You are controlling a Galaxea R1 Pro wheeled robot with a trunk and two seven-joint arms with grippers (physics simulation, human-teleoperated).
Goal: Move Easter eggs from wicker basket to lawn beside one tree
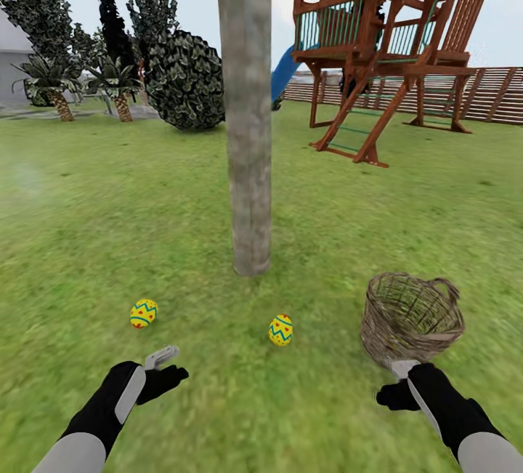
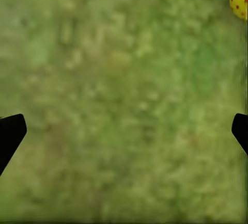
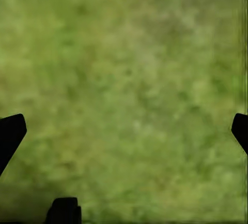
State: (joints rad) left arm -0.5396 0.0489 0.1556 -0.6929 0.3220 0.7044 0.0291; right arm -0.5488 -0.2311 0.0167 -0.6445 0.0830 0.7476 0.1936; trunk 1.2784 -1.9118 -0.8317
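Wicker basket (image 1: 412, 319) sits just ahead of spread, empty right gripper (image 1: 399, 380); check inside for 3rd egg, reach in w/ care.

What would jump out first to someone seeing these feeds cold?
The thick grey tree trunk rising mid-frame, with two yellow patterned eggs on the lawn near its foot. To the right stands the wicker basket, with the right gripper just before it. Behind stands a wooden playset.
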